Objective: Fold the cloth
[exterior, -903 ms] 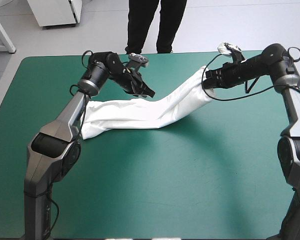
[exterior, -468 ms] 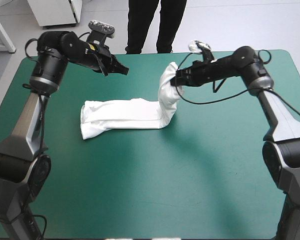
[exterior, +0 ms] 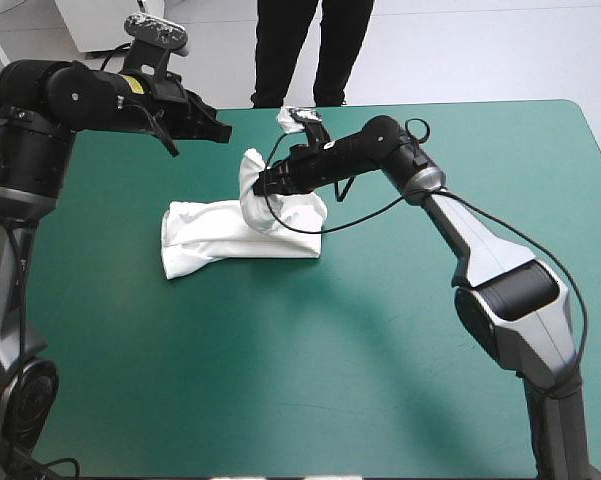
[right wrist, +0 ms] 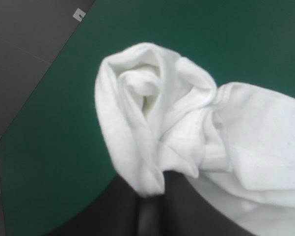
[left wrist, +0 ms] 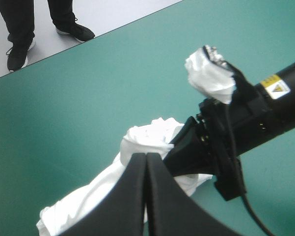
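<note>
The white T-shirt point(exterior: 225, 232) lies as a long folded strip left of the table's middle. Its right end is lifted and doubled back over the strip, pinched in my right gripper point(exterior: 259, 186), which is shut on the T-shirt. In the right wrist view the bunched end point(right wrist: 157, 118) bulges just ahead of the black fingers point(right wrist: 148, 209). My left gripper point(exterior: 224, 131) hangs raised over the far left of the table, shut and empty. Its fingertips point(left wrist: 146, 158) meet in an arch, with the T-shirt point(left wrist: 148, 138) and the right gripper point(left wrist: 184, 147) below and ahead.
The teal-green cover point(exterior: 360, 380) stretches bare in front of and to the right of the T-shirt. The table's far edge point(exterior: 480, 103) runs just behind both arms. The right arm reaches across the table's middle.
My right gripper has carried the T-shirt's end leftward, folding it back over the strip. The left arm has risen and drawn back toward the far left.
</note>
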Available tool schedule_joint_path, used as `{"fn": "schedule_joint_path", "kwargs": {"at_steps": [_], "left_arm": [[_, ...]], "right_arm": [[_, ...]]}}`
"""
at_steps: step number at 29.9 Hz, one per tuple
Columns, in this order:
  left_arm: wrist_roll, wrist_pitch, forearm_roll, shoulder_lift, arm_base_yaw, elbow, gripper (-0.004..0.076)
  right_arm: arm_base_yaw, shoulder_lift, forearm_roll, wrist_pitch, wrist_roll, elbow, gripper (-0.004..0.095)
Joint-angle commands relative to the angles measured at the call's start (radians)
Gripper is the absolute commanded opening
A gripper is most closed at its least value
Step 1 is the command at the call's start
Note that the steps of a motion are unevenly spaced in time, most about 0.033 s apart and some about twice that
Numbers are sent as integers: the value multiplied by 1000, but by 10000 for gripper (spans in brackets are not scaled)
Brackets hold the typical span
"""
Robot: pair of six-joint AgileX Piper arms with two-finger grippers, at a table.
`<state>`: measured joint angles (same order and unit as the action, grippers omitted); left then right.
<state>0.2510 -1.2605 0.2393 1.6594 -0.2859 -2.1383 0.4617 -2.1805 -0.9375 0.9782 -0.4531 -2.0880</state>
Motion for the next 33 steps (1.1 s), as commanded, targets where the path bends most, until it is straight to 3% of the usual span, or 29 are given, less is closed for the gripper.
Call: {"fn": "schedule_joint_path", "kwargs": {"at_steps": [1,14,17,22,24,29,33], "left_arm": [[-6,-27,-1,-83,-1,34,-22],[-3,-27,1,-134,-1,94,-22],[-3,-27,1,-138,-1,96,-22],[-3,-27,1,-140,-1,96,-22],[-3,-27,1,-145,-1,96,-22],[-3,-27,1,-168,-1,97,-22],[-3,-27,1,-189,-1,106,-22]], "right_arm": [[37,-2,-67,-26,15,-109,-13],[125,-189,-107,-26,-6,-280,1],[125,-189,-133,-14,-36,-280,109],[125,-183,-168,6,-41,-280,424],[124,-179,-160,24,-43,-285,501],[117,-179,-5,83,16,-391,523],[71,-179,188,212,123,-516,523]]}}
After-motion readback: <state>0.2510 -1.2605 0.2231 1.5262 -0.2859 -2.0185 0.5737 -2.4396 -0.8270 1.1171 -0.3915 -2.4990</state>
